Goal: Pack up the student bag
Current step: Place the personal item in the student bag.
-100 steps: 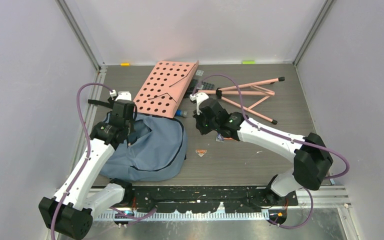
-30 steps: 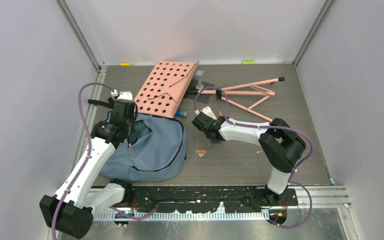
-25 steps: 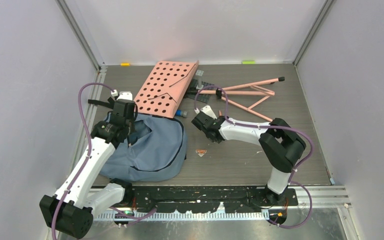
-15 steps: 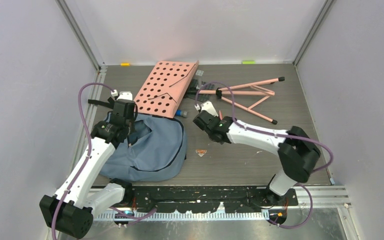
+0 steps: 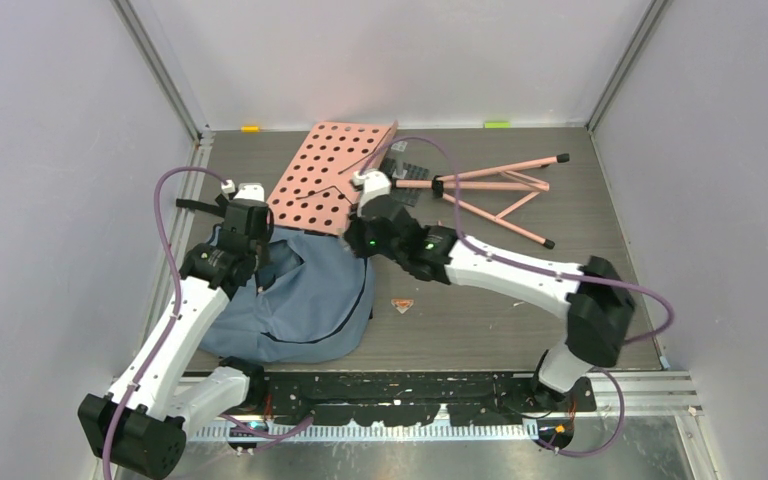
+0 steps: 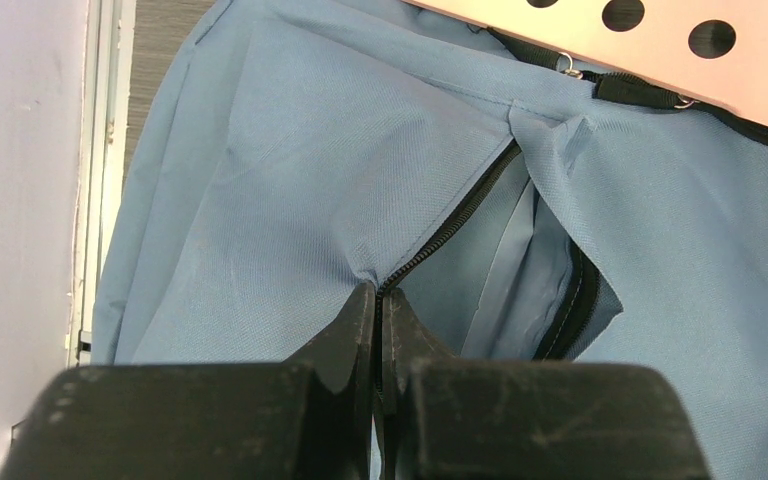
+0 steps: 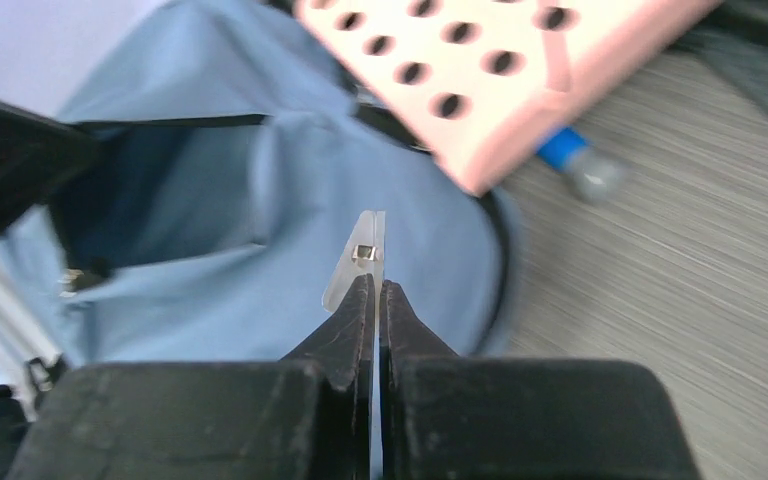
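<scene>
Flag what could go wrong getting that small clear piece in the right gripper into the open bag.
The right gripper pinches the clear piece by one thin edge; it could twist or slip out.
The left gripper holds the student bag open by a small pinch at the zipper; losing it may let the opening sag.
The pink board lies over the bag's edge and could be bumped.

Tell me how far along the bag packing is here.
Done: the student bag is unzipped, its opening gaping. In hand: the left gripper pinches the zipper edge, while the right gripper holds a small clear flat piece by the bag. Left: dropping it in; a small orange piece, the pink perforated board and pink stand lie outside. Bag contents not visible.
</scene>
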Controlling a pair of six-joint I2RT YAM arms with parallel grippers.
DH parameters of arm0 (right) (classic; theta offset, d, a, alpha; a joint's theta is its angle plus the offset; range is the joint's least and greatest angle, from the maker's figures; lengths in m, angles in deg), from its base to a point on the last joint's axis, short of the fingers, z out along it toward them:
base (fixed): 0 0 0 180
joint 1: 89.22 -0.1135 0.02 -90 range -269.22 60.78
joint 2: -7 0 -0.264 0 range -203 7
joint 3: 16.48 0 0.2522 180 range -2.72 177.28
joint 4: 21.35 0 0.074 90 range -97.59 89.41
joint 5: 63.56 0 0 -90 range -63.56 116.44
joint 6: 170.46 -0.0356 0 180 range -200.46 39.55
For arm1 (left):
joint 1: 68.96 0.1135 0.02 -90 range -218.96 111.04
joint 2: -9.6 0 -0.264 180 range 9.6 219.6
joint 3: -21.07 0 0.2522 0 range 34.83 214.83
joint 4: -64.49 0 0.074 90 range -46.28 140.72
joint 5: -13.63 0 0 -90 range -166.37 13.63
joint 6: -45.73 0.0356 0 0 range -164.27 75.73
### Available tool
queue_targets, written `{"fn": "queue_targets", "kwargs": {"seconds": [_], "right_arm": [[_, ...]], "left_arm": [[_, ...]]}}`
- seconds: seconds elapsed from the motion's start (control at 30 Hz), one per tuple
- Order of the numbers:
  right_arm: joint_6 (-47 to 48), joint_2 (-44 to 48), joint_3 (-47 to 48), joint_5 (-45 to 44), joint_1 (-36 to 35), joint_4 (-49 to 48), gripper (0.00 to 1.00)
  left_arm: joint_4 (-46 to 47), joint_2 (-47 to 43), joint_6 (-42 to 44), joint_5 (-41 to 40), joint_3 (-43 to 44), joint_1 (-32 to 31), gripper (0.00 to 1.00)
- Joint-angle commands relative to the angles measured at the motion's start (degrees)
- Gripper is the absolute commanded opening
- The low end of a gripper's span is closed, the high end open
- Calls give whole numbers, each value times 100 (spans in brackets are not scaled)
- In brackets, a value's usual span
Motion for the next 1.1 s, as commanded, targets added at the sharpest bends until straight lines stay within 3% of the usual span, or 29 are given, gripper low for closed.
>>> {"fn": "queue_targets", "kwargs": {"seconds": [0.0, 0.23, 0.57, 0.87, 1.07], "right_arm": [[-247, -859, 851, 805, -431, -817, 1], [-347, -1954, 1987, 1320, -580, -771, 1], [-410, -2483, 2387, 1403, -603, -825, 1], [-225, -2967, 3204, 1505, -596, -264, 1], [-475, -2968, 2779, 1755, -623, -468, 1]], "left_arm": [[537, -152, 43, 144, 28, 20, 0], [526, -153, 35, 148, 30, 20, 0], [538, -166, 30, 223, 30, 20, 0], [544, -145, 26, 250, 23, 20, 0], [542, -139, 17, 244, 30, 20, 0]]}}
